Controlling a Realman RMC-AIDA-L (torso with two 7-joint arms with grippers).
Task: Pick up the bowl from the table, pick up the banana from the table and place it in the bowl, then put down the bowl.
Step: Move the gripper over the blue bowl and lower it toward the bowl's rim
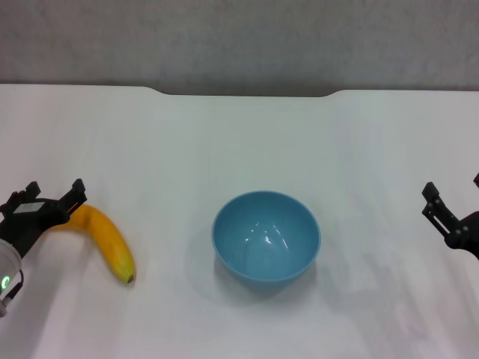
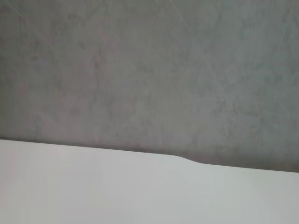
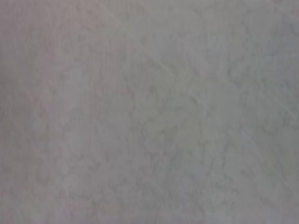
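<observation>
Nothing picked up yet: you're at step one. Bowl (image 1: pixel 266 236) sits empty, mid-tabletop (image 1: pixel 239 142); banana (image 1: pixel 105 241) lies well to its left. Left gripper (image 1: pixel 46 199), jaws released, hangs right at the banana's stem end. Right gripper (image 1: pixel 453 203), jaws spread, is well clear of the bowl. Next, I'd say: bring it to the bowl rim.

White table (image 1: pixel 239 142), notch in far edge; carries blue bowl (image 1: pixel 266 236) centre, banana (image 1: pixel 106 241) left, apart.

No legible text on anything.
</observation>
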